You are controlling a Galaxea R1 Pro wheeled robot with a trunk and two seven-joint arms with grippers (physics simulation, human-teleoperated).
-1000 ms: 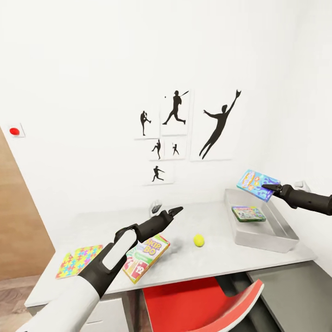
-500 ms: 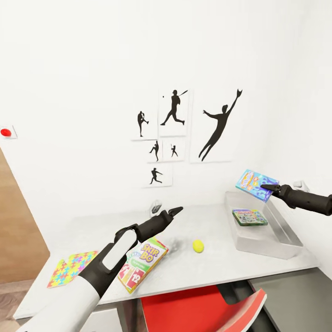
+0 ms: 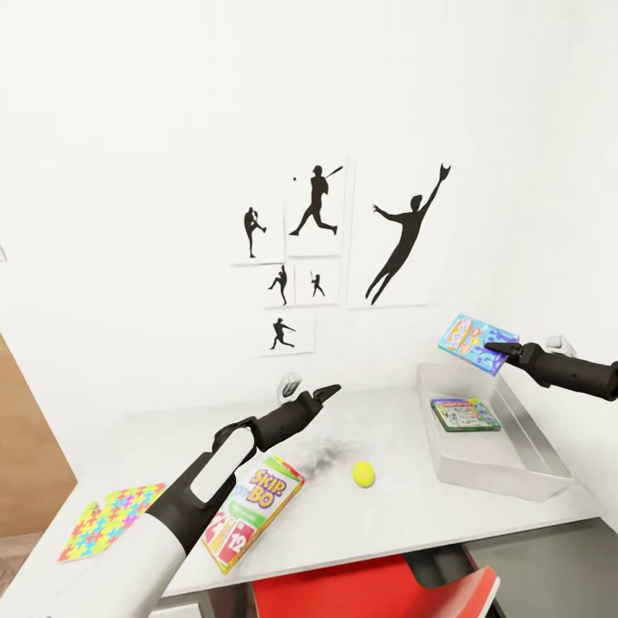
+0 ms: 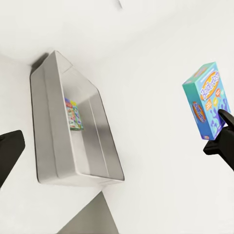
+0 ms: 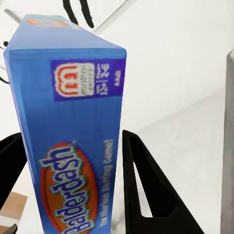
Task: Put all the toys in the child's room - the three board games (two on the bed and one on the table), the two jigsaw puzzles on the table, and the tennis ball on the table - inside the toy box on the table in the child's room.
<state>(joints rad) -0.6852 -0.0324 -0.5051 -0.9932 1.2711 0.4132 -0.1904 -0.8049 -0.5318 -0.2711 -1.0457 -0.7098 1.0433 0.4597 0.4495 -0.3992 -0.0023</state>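
My right gripper (image 3: 496,349) is clamped on the blue Balderdash box (image 3: 469,342), one finger (image 5: 151,190) on each broad face. I hold the box tilted in the air above the toy box (image 3: 524,463), over the end of it nearest the wall. In the left wrist view the same box (image 4: 207,102) hangs clear of the tray, my right fingertip on its lower edge.

The toy box is a grey, open, shallow tray on the white table (image 3: 403,515). A green board game (image 3: 465,414) lies flat on its floor, toward the wall end.

The tennis ball (image 3: 363,473) sits on the table beside the toy box, apart from its wall, on the side toward my left arm. The Skip-Bo box (image 3: 253,512) lies flat further out from the toy box, past the ball, partly under my left forearm. The jigsaw puzzle (image 3: 110,520) lies well apart from the toy box, near the table's front left corner.

My left gripper (image 3: 324,394) hovers above the table, between the Skip-Bo box and the wall, holding nothing. Fingertips appear together in the head view.

A red chair (image 3: 378,592) stands at the table's near edge.
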